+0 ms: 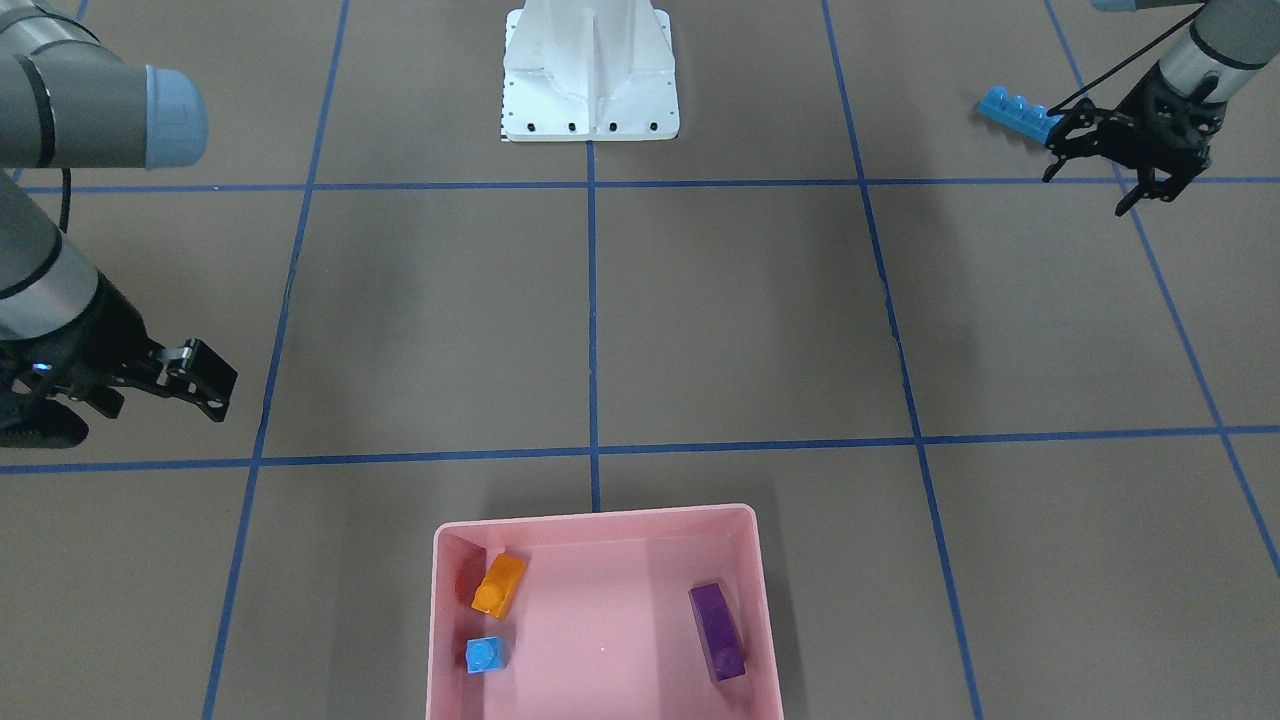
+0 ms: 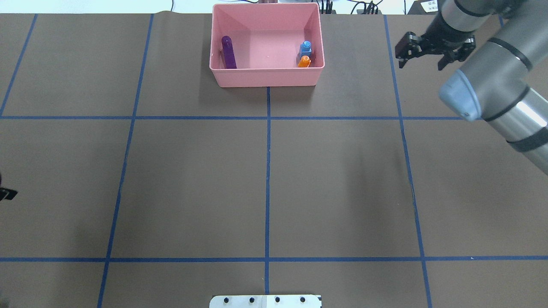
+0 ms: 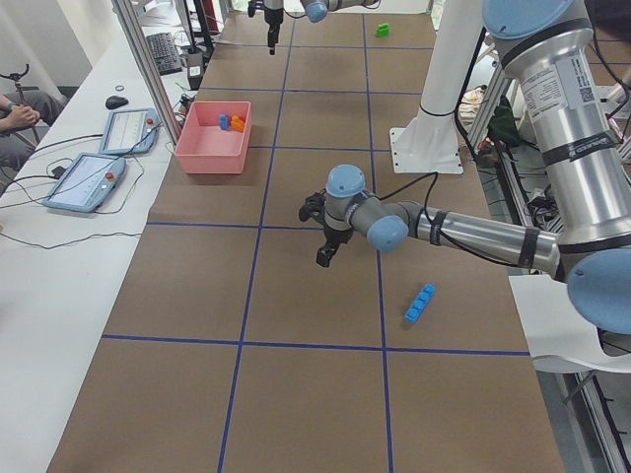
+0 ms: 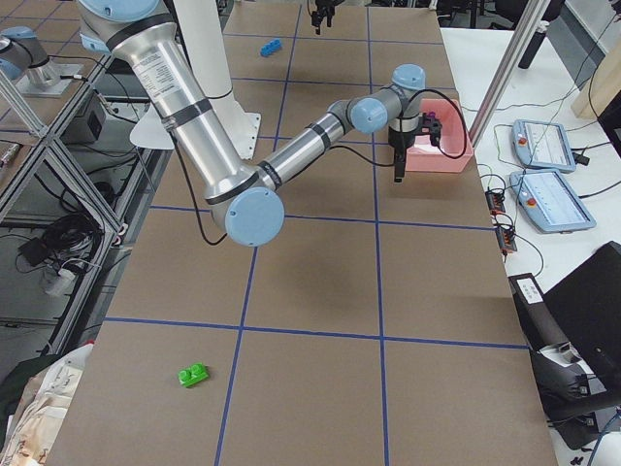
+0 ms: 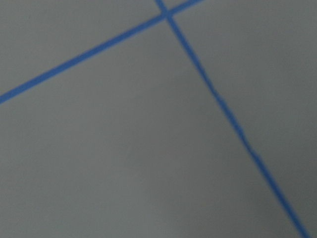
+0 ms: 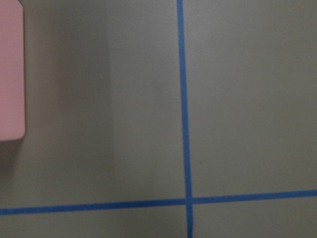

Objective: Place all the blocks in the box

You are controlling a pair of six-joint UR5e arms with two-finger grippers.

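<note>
The pink box (image 2: 265,78) stands at the table's far middle and holds the purple brick (image 2: 228,52), the blue one-stud brick (image 2: 306,46) and the orange brick (image 2: 304,62). The long blue brick (image 1: 1018,113) lies on the table near my left gripper (image 1: 1088,185), which is open and empty. The exterior left view shows this gripper (image 3: 325,246) above the table and apart from the long blue brick (image 3: 419,304). The green brick (image 4: 194,374) lies alone far out on my right side. My right gripper (image 2: 421,60) is open and empty, to the right of the box.
The white robot base (image 1: 590,75) stands at the near middle edge. Blue tape lines (image 2: 268,171) split the brown table into squares. Tablets (image 3: 87,177) lie on a side bench beyond the box. The wrist views show only table and a box corner (image 6: 11,74).
</note>
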